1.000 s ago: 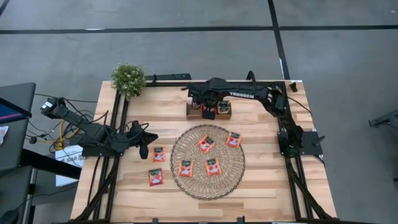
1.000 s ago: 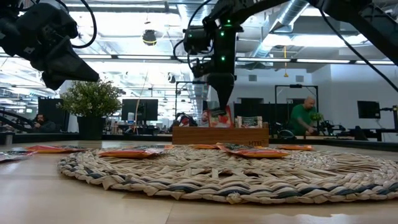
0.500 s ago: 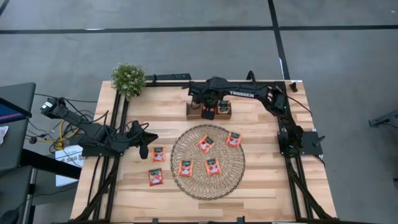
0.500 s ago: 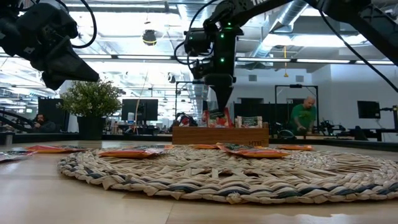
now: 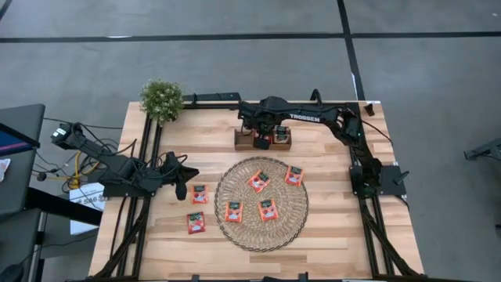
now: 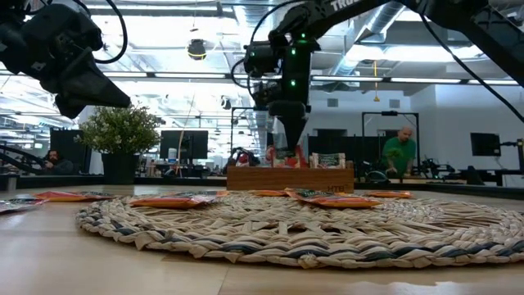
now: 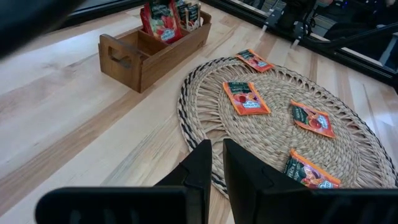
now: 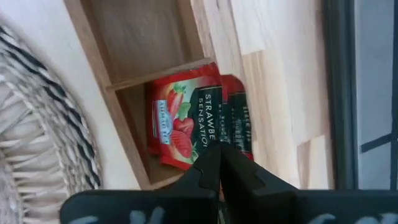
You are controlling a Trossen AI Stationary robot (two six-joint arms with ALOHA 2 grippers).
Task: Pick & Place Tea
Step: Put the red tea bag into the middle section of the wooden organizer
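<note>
Several red-orange tea sachets lie flat on the round straw mat, for instance one and another. Two more lie on the table left of the mat. The wooden tray stands at the far side, with sachets upright in two compartments. My right gripper hangs over the middle compartment, shut on a sachet. My left gripper waits left of the mat, above the table, shut to a narrow slit and holding nothing. My right gripper pinches the top edge of a red sachet between its two fingers. The fingers come from above and point steeply down. The sachet hangs upright below the fingers, inside the tray's compartment beside another sachet. The tray wall hides its lower end.
A small potted plant stands at the table's far left corner. The tray's left compartment holds nothing. Bare wood lies near the front edge. In the low view, people stand in the room behind the table.
</note>
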